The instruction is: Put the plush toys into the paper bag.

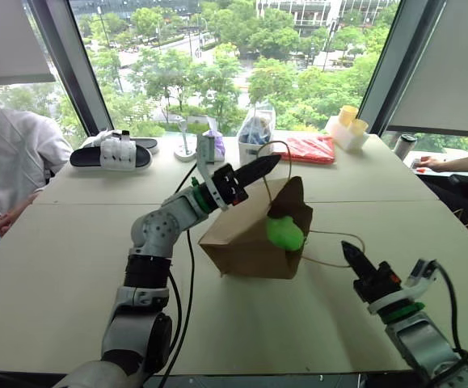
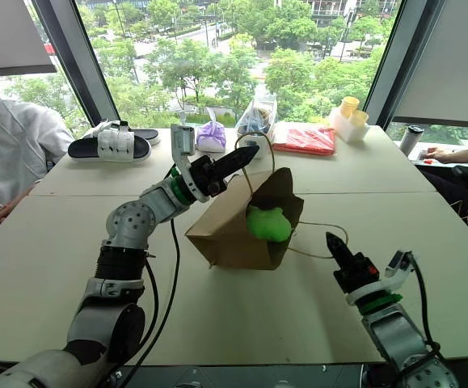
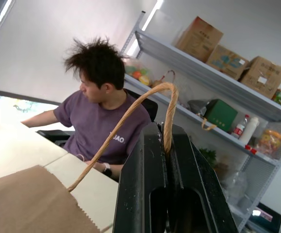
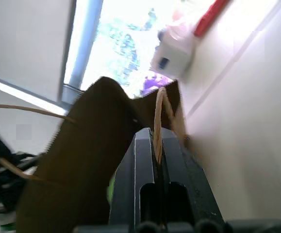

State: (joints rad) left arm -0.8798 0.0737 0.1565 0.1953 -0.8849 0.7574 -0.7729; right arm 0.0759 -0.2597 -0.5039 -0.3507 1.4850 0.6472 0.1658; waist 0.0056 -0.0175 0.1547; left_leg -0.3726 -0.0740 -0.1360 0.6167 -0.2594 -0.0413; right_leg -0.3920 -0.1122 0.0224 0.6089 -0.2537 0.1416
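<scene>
A light green plush toy (image 1: 284,233) sits in the mouth of the brown paper bag (image 1: 246,238), which lies tilted on the tabletop (image 1: 72,242). The left gripper (image 1: 267,166) is clenched on one twine handle (image 3: 130,114) above the bag; the right gripper (image 1: 348,252) is clenched on the other handle (image 4: 158,119) beside it.

Left tool (image 1: 267,166) raised, fingers clamped; right tool (image 1: 352,255) low, fingers clamped, pointing forward.

The centre of the table (image 1: 72,267) is occupied by the paper bag (image 1: 246,238), its mouth partly blocked by the green plush toy (image 1: 285,233). Free room is found at the lower middle (bare tabletop). The upper edge is crowded by sandals (image 1: 112,153) and a red packet (image 1: 308,149).
</scene>
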